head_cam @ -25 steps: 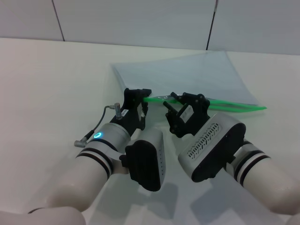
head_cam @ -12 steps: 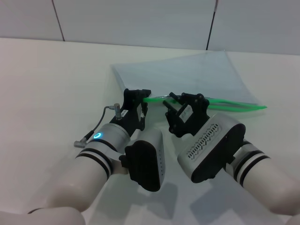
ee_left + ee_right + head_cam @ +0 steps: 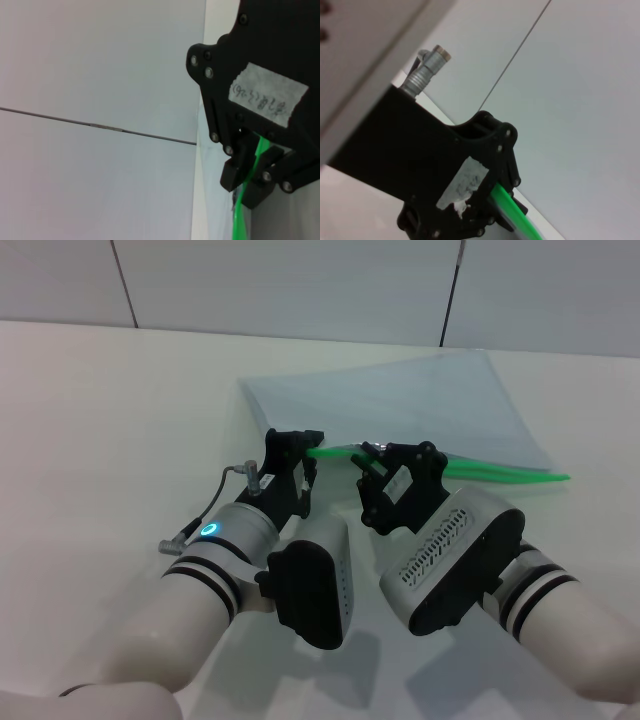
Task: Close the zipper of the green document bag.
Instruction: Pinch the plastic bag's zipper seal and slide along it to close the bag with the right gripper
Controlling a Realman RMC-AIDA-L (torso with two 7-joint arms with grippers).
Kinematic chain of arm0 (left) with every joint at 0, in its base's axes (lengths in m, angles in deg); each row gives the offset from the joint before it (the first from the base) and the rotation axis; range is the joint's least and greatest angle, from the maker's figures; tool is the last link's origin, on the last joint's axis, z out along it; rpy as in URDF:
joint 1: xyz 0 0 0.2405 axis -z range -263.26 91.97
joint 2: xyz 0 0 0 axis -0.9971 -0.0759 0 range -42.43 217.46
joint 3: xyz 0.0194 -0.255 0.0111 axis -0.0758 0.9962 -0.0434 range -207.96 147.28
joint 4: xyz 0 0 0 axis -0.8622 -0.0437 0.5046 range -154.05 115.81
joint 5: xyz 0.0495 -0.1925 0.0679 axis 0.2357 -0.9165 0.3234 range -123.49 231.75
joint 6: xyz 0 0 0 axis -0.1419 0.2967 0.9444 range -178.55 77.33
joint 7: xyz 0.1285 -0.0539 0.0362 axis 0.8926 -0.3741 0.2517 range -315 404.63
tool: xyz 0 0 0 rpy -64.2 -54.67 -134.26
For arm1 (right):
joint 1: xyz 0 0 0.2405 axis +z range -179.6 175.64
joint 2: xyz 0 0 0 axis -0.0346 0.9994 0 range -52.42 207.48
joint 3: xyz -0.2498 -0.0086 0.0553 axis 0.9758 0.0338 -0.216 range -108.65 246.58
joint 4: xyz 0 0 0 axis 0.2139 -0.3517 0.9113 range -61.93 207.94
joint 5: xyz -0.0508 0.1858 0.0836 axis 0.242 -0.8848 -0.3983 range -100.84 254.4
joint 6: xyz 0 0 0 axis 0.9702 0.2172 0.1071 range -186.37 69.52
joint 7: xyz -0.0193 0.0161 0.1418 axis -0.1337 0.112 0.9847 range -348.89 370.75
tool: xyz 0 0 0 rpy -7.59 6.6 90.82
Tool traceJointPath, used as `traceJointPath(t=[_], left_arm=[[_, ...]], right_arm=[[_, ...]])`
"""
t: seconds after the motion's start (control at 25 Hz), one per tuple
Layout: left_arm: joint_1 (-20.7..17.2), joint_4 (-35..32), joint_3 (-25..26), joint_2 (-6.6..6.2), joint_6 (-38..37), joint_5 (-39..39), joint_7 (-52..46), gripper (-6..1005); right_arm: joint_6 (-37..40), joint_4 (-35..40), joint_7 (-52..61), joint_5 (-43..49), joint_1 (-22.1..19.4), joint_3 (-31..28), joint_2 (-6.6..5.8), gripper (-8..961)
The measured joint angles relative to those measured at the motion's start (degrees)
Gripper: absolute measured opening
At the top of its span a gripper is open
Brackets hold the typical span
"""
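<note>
On table: both grippers clamped on zipper [image 3: 470, 469] of bag [image 3: 400, 405].
Left gripper [image 3: 300, 452] pinches strip end; right gripper [image 3: 372, 458] just beside. Slider hidden.

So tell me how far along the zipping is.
Done: both grippers are on the zipper at the bag's near edge. The left gripper is pinched on the strip's end; the right wrist view shows the right gripper closed on the strip a little further along. In hand: the strip. Left: the long run of strip to the bag's right corner; how much is already closed cannot be told.
</note>
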State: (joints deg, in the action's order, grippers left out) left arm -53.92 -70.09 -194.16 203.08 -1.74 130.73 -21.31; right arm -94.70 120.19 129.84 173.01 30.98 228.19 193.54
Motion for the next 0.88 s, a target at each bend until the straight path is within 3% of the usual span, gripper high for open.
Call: traceJointPath(t=[0.88], left_arm=[[-0.3, -0.9, 0.0, -0.37, 0.4, 0.9, -0.3, 56]], right_arm=[[0.4, -0.7, 0.6, -0.4, -0.1, -0.4, 0.0, 87]])
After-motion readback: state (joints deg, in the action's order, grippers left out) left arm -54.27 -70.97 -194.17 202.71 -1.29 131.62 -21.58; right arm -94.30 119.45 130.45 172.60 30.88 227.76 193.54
